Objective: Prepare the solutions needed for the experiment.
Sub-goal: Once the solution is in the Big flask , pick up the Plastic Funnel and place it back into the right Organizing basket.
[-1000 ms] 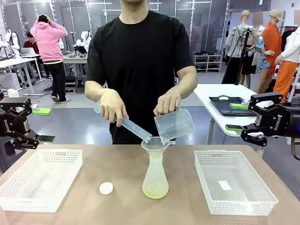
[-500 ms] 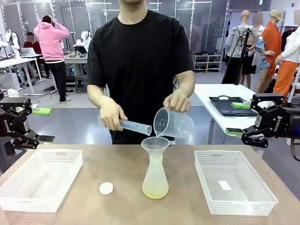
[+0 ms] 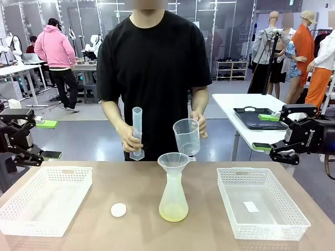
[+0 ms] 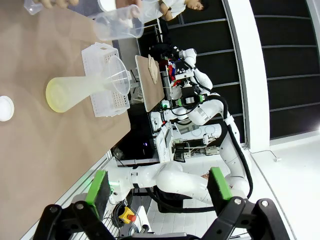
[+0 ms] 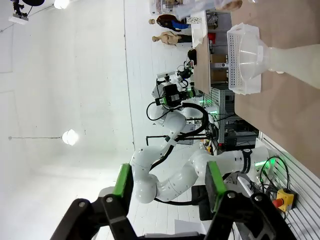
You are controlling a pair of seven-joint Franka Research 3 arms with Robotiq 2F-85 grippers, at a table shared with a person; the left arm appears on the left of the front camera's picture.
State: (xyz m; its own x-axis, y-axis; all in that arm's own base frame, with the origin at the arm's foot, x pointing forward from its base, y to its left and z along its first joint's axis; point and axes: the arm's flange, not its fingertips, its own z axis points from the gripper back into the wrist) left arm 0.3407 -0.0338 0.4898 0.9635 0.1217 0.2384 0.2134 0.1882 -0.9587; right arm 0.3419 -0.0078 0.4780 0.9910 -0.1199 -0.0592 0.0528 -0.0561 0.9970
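A translucent conical flask stands mid-table with a funnel in its neck. A shallow layer of pale yellow solution lies at its bottom. Behind it, the person holds a graduated cylinder upright in one hand and a clear beaker in the other, both off the funnel. My left gripper hangs open off the table's left side, and my right gripper hangs open off the right side. The left wrist view shows my open left gripper far from the flask. The right wrist view shows my open right gripper, the flask distant.
A white basket sits on the table's left, and another basket holding a small white piece is on the right. A white round cap lies left of the flask. Bare tabletop surrounds the flask.
The person has stopped pouring: the cylinder and beaker went from tilted over the funnel to upright and pulled back. The right gripper closed slightly; the left one stayed still.
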